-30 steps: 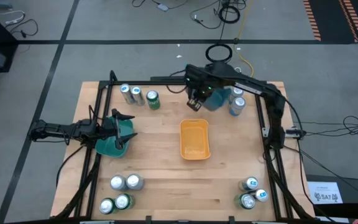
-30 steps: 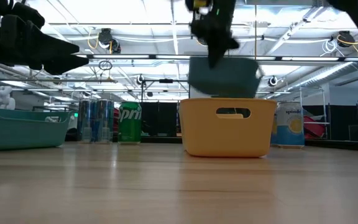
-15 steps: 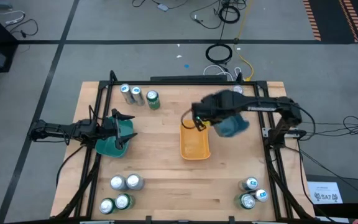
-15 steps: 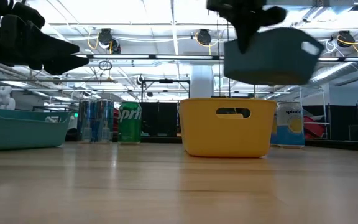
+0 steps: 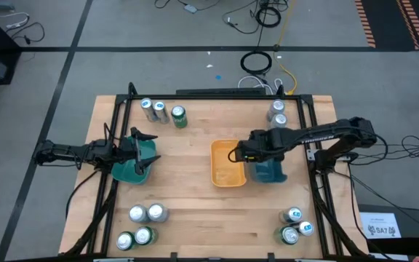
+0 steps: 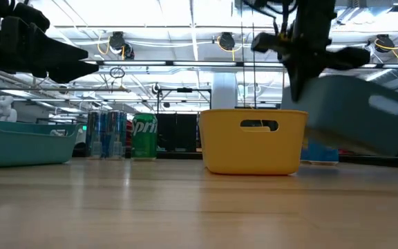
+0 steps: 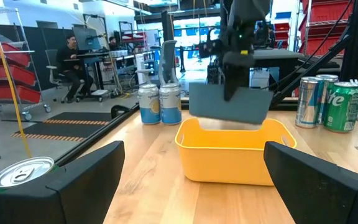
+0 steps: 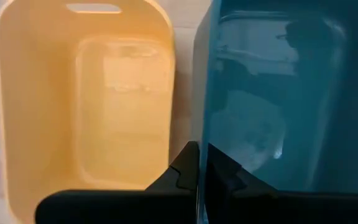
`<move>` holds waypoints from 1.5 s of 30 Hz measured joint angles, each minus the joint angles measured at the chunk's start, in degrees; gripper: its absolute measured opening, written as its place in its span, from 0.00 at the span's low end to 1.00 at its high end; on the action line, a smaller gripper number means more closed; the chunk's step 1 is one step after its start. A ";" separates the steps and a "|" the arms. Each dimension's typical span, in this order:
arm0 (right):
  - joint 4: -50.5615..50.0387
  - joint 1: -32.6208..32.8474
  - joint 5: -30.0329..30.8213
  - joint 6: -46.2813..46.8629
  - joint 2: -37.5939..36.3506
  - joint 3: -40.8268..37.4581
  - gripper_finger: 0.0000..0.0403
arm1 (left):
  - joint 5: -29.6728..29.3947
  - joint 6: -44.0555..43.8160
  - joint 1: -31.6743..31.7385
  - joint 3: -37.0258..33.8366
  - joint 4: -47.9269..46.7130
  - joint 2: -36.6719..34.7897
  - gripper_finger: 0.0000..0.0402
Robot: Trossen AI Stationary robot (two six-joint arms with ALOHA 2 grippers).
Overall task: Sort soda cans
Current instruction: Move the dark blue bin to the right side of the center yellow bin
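Your right claw [image 5: 247, 153] is pinched shut on the near wall of the blue tray [image 5: 270, 170], which hangs tilted just beside the yellow tray [image 5: 227, 163]. Level it before you lower it to the table [image 5: 195, 196], and keep a gap so the rims don't catch. Only let go once the base sits flat. The left claw [image 5: 143, 149] waits spread wide over the teal tray [image 5: 126, 172]. The soda cans [image 5: 160, 111] stand in clusters at the table's corners, none yet in a tray that you can see.
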 joint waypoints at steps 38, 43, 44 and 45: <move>11.63 0.71 -0.27 2.38 16.13 4.99 0.00 | -0.01 0.00 -0.01 -0.01 -0.02 0.00 0.98; 9.51 0.71 -0.69 2.46 15.87 4.97 0.00 | 0.00 0.00 0.00 0.01 -0.01 0.00 0.98; 9.58 0.71 -0.91 2.31 15.87 4.96 0.00 | 0.00 0.00 -0.01 0.00 -0.02 0.00 0.98; 9.75 0.69 -1.04 2.01 15.87 4.94 0.00 | -0.01 0.00 0.01 0.01 -0.01 0.00 0.98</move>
